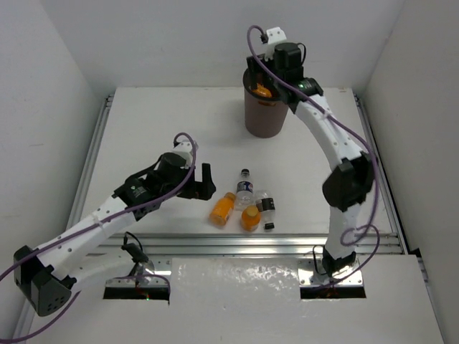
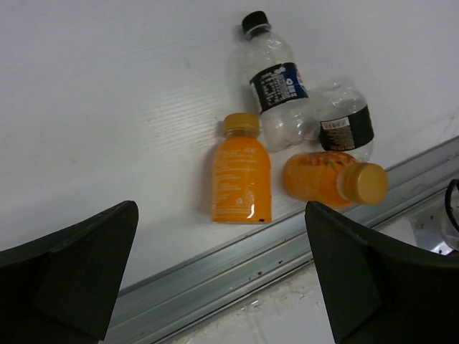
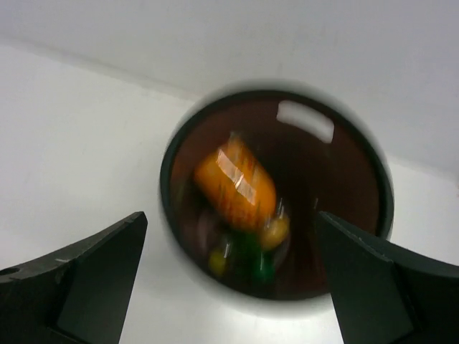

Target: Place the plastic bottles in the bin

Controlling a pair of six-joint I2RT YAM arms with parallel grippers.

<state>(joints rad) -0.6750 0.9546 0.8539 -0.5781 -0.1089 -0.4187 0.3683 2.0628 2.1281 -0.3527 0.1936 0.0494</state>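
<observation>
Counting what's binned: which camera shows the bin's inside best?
Right wrist: it looks straight down into the bin, showing an orange bottle and others, blurred. Top external shows its outer wall and some orange, partly behind the right arm. Left wrist misses it.

A white table (image 1: 172, 129) fills the scene. A grooved metal rail (image 1: 251, 244) runs along the table's near edge, and matching side rails (image 1: 92, 161) line its left and right edges. Plain white walls (image 1: 215, 36) rise behind and beside the table. A pale panel (image 1: 237, 276) lies just outside the table's near edge.
</observation>
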